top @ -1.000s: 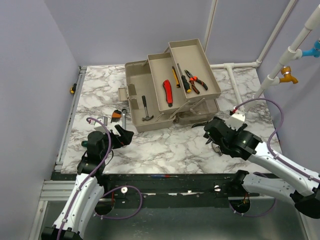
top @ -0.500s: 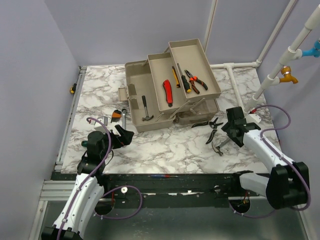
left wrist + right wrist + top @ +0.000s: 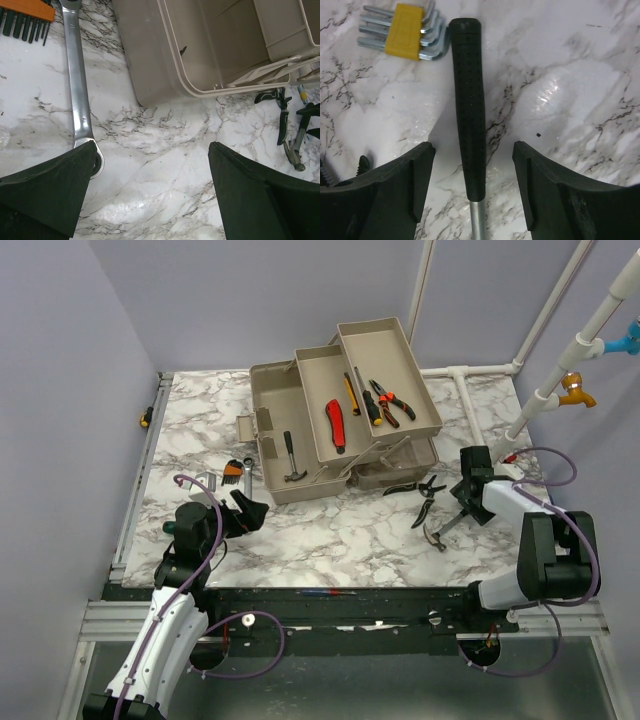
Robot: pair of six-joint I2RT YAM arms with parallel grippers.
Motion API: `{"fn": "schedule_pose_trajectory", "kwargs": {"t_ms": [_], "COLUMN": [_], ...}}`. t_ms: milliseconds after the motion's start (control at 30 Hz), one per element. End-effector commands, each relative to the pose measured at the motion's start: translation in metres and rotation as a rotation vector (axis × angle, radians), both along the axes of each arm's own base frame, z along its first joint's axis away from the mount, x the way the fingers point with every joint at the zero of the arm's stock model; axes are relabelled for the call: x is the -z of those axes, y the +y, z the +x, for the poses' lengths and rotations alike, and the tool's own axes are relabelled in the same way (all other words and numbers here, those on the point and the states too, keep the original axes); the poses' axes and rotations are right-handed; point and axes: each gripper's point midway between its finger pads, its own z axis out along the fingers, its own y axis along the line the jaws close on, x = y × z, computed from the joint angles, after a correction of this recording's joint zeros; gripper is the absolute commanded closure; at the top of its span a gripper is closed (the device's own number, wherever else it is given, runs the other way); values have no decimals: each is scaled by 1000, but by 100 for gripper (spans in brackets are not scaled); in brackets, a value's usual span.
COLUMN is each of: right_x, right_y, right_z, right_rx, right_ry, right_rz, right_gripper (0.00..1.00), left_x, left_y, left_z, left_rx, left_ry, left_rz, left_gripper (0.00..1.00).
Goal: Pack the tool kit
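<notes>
The beige toolbox (image 3: 275, 430) stands open at the table's middle with its trays (image 3: 390, 365) folded out; its lid and pink handle do not show. It holds a hammer (image 3: 290, 458), a red cutter (image 3: 336, 423), a screwdriver (image 3: 352, 393) and pliers (image 3: 387, 404). A second hammer (image 3: 440, 530) and black pliers (image 3: 425, 490) lie on the table to the right. My right gripper (image 3: 468, 492) is open and straddles that hammer's black handle (image 3: 467, 100) without touching it. My left gripper (image 3: 246, 512) is open and empty near a wrench (image 3: 77, 95).
An orange hex key set (image 3: 232, 469) lies left of the toolbox, beside the wrench (image 3: 247, 480). A yellow hex key set (image 3: 402, 25) lies just past the hammer handle's end. White pipes (image 3: 480, 375) run along the table's back right. The toolbox wall (image 3: 150, 65) is close ahead of the left gripper.
My right arm swung right and turned, uncovering the loose pliers and hammer; its open gripper now sits over the hammer handle. The left arm has not moved.
</notes>
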Motion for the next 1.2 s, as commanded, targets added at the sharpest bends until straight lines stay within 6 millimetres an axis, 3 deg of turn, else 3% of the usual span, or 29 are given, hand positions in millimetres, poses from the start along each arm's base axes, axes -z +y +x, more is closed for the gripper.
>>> {"fn": "schedule_pose_trajectory", "kwargs": {"t_ms": [0, 100, 267, 467, 633, 800, 933, 1167], "right_x": [4, 6, -4, -55, -105, -161, -204, -293], "right_y": [2, 4, 3, -4, 0, 21, 48, 118], "right_z": [18, 20, 21, 20, 18, 19, 21, 23], "right_rx": [5, 3, 2, -21, -116, -298, -473, -850], "right_ry": [-33, -39, -60, -162, -253, -411, -530, -806], "right_rz": [21, 30, 23, -27, -38, -17, 25, 180], "right_gripper": [30, 38, 75, 99, 99, 99, 99, 99], "left_x": [0, 0, 0, 0, 0, 0, 1, -1], "left_y": [-3, -3, -2, 0, 1, 1, 1, 1], "left_z": [0, 0, 0, 0, -1, 0, 0, 0], "left_rx": [25, 23, 18, 10, 1, 0, 0, 1], "left_ry": [-18, -18, -18, -18, -22, -20, -14, -22], "left_rz": [6, 7, 8, 8, 9, 7, 9, 6], "left_gripper": [4, 4, 4, 4, 4, 4, 4, 4]}}
